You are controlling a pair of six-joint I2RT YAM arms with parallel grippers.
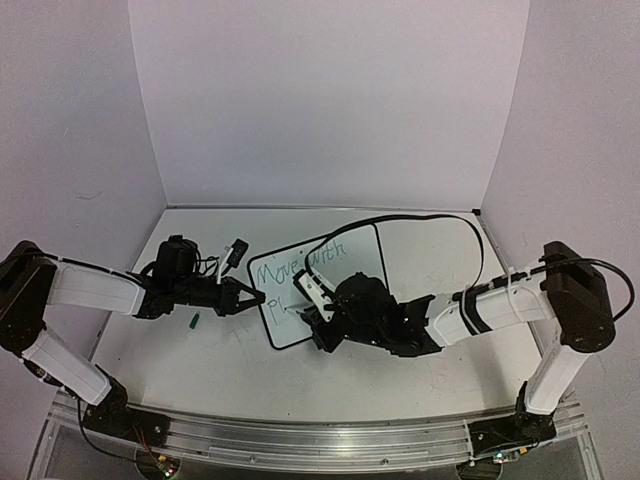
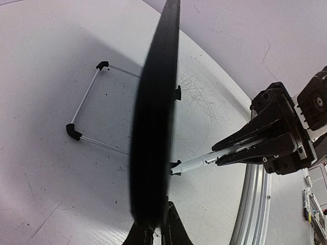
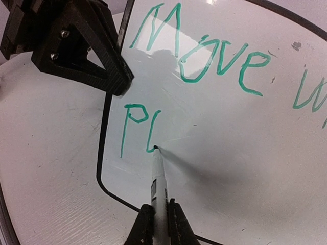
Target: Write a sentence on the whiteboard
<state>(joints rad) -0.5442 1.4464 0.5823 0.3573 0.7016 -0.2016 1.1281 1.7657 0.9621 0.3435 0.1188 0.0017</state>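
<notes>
As left gripper [image 1: 252, 297] seemingly pinches whiteboard [image 1: 350, 255], right gripper [image 3: 159, 222] holds marker [image 3: 157, 178].

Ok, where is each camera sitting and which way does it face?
Top external: above and behind the bases, looking down on the whiteboard; both arms show.
Left wrist: faces the whiteboard edge-on; left gripper at bottom, clamping its frame.
Right wrist: looks along the marker onto the green writing; right gripper holds it.
Shared: both wrist views show the marker and the opposite gripper.
</notes>
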